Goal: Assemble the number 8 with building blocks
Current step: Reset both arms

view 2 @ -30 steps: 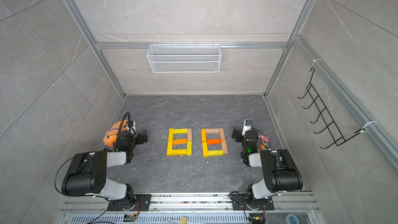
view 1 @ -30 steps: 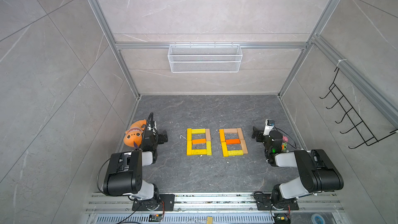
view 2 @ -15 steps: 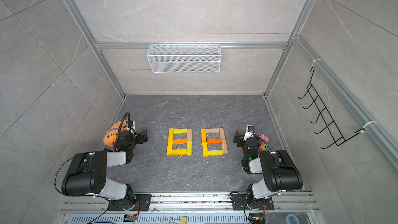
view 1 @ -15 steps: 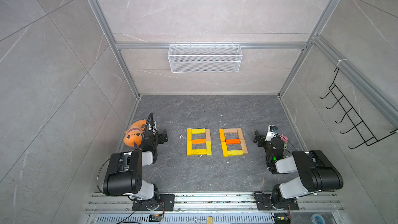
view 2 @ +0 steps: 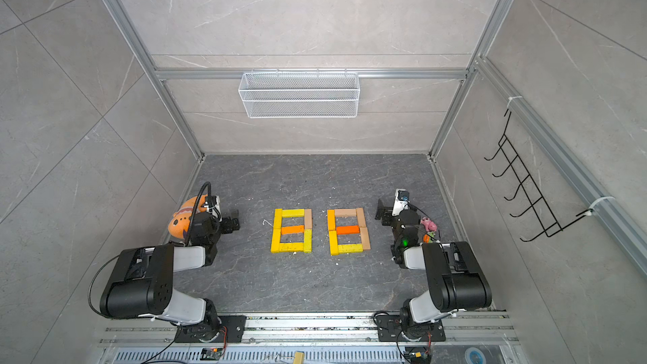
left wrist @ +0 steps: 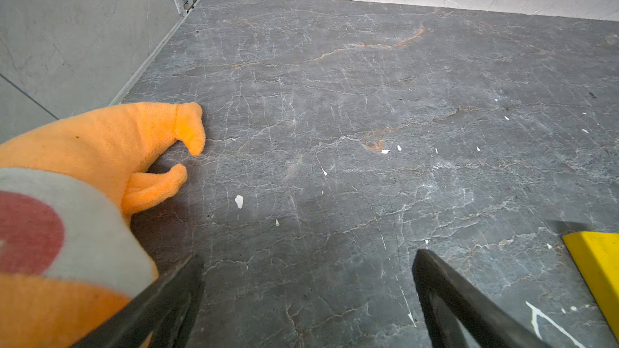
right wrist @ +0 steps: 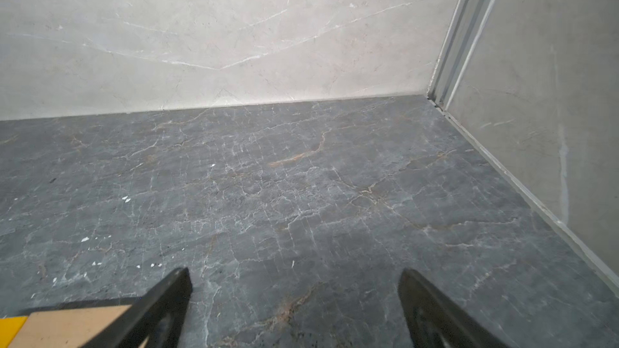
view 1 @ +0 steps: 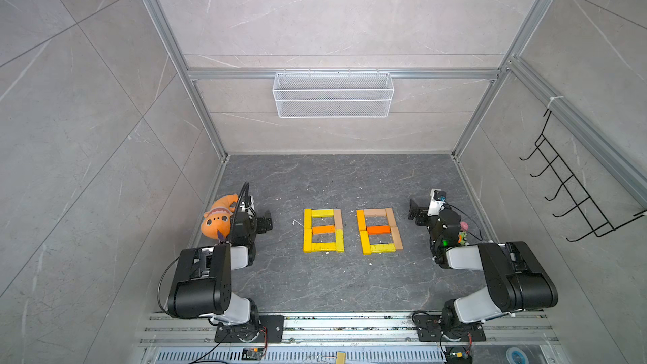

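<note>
The building blocks lie flat on the dark floor as two figure 8 shapes side by side. The left 8 (view 1: 324,229) (view 2: 292,229) is mostly yellow, with an orange middle bar. The right 8 (view 1: 378,229) (view 2: 347,229) mixes tan, yellow and orange bars. My left gripper (view 1: 268,220) (view 2: 234,223) (left wrist: 308,257) rests open left of the shapes, with only bare floor between its fingers. A yellow block (left wrist: 596,262) shows at the edge of the left wrist view. My right gripper (view 1: 415,212) (view 2: 382,214) (right wrist: 294,273) stands open right of them, beside a tan block (right wrist: 73,324).
An orange plush toy (view 1: 218,217) (left wrist: 83,162) lies against the left wall behind my left gripper. A small pink toy (view 1: 464,227) sits by the right arm. A wire basket (view 1: 332,94) hangs on the back wall, and a black hook rack (view 1: 574,197) on the right wall.
The right arm shifted slightly toward the front and came back, with its gripper still open. The left arm and the blocks have not moved.
</note>
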Controlling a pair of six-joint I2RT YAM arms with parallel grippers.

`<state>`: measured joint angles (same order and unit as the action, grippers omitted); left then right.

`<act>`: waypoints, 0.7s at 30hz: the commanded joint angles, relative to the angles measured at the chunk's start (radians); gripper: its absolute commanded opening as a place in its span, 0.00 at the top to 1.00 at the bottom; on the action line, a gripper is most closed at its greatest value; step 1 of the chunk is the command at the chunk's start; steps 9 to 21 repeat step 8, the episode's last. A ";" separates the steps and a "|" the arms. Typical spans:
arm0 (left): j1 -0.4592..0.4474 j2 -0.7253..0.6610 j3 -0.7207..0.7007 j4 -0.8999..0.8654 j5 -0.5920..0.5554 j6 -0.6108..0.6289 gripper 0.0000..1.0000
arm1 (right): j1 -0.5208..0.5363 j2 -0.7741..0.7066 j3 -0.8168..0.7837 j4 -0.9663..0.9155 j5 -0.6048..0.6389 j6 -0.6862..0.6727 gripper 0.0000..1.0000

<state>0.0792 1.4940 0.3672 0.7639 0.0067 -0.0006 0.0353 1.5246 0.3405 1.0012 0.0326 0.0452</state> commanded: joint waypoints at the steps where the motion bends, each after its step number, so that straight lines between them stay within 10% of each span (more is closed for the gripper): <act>1: 0.001 0.002 0.006 0.046 0.010 -0.012 0.00 | 0.003 0.005 0.007 -0.073 -0.033 -0.023 0.01; 21: 0.001 0.000 0.007 0.047 0.013 -0.012 0.00 | 0.003 -0.001 -0.001 -0.061 -0.024 -0.021 0.01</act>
